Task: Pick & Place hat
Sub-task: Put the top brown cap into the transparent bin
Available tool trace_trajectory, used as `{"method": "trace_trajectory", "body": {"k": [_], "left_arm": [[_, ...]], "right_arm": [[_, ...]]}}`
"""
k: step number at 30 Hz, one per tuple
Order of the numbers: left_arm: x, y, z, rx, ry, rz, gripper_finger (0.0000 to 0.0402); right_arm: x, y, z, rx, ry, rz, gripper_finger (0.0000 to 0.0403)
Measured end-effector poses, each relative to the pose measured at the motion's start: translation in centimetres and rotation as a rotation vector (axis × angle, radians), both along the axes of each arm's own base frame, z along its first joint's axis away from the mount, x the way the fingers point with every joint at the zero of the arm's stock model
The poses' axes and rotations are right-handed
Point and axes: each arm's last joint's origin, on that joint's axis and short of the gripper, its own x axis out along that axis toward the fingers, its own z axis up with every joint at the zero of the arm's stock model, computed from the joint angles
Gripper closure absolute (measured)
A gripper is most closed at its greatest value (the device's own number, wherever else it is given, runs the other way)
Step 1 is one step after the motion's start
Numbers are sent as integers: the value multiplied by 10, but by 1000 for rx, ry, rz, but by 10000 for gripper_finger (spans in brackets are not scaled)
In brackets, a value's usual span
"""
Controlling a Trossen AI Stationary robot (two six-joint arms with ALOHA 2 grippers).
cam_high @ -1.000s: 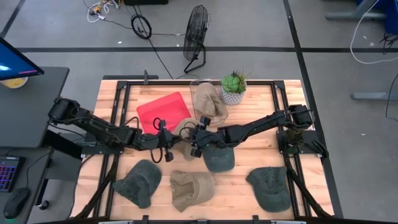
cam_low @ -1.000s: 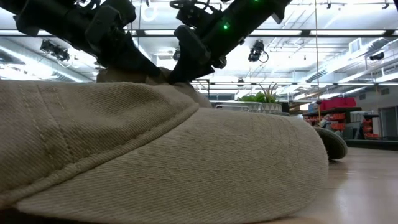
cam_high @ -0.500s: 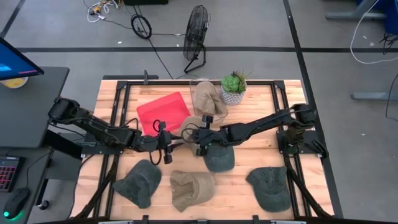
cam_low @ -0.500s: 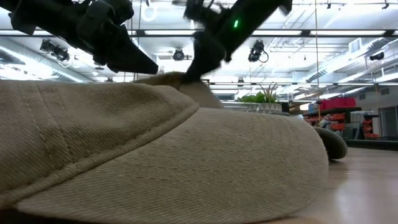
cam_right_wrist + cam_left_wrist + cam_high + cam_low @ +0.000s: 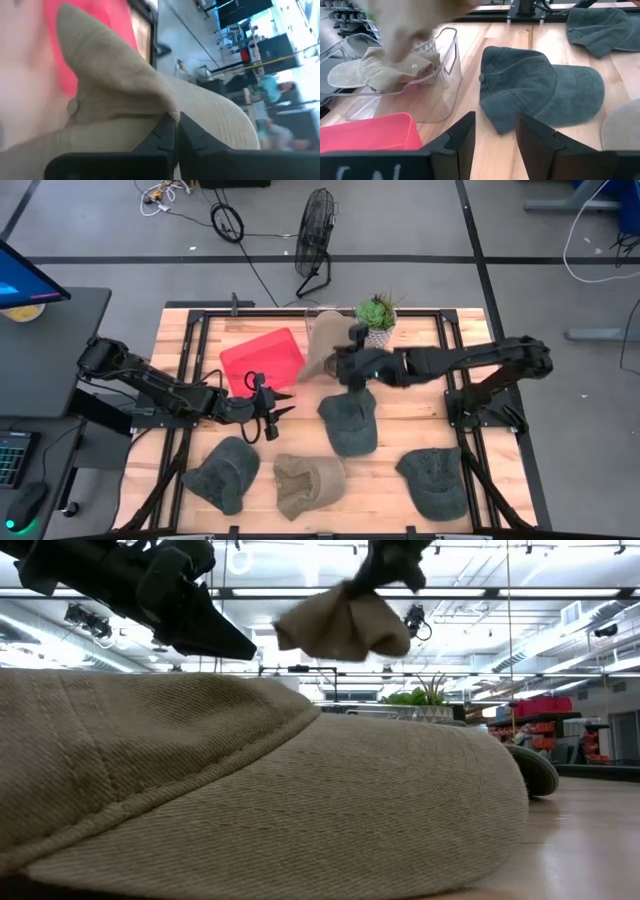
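My right gripper point(image 5: 347, 366) is shut on a tan hat point(image 5: 321, 345), which hangs in the air over the far middle of the table point(image 5: 410, 435); the low view shows that hat point(image 5: 343, 624) clear below the gripper. My left gripper point(image 5: 283, 406) stands open and holds nothing, left of a dark green hat point(image 5: 348, 423) that lies crown up on the table. In the left wrist view a clear bin point(image 5: 446, 60) holds another tan hat point(image 5: 385, 70). My right gripper pinches a raised fold of the tan hat's cloth point(image 5: 166, 107) between its two shut fingers. It reaches in from the table's right side. The hat hangs slack below the fingers, lifted clear of the table and of the bin.
A red tray point(image 5: 262, 358) lies left of the bin and a potted plant point(image 5: 376, 320) stands right of it. Along the near edge lie a dark green hat point(image 5: 222, 473), a tan hat point(image 5: 308, 483) and a green hat point(image 5: 435, 480). The tan one fills the low view point(image 5: 250, 790).
My left gripper has opened and let go of the tan hat, staying near the table's middle. My right gripper has shut on the hat. It has lifted the hat off the table and carried it up and toward the far edge, over the clear bin.
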Motion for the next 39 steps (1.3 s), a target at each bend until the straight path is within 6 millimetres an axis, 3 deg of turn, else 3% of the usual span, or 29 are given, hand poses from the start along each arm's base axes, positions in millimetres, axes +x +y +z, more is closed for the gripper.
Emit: {"method": "trace_trajectory", "body": {"k": [7, 14, 21, 28, 34, 39], "left_arm": [[0, 0, 0, 0, 1, 0, 262], [0, 0, 0, 0, 2, 0, 262], [0, 0, -1, 1, 3, 0, 262], [0, 0, -1, 3, 8, 0, 262], [0, 0, -1, 2, 9, 0, 262], [0, 0, -1, -19, 1, 9, 262]], "right_arm": [[4, -65, -17, 78, 114, 84, 402], [16, -95, -51, 73, 271, 168, 402], [24, -99, -84, 94, 431, 208, 402], [31, -101, -104, 153, 455, 175, 381], [29, -103, -103, 153, 424, 11, 329], [23, -93, -85, 156, 370, 14, 284]]}}
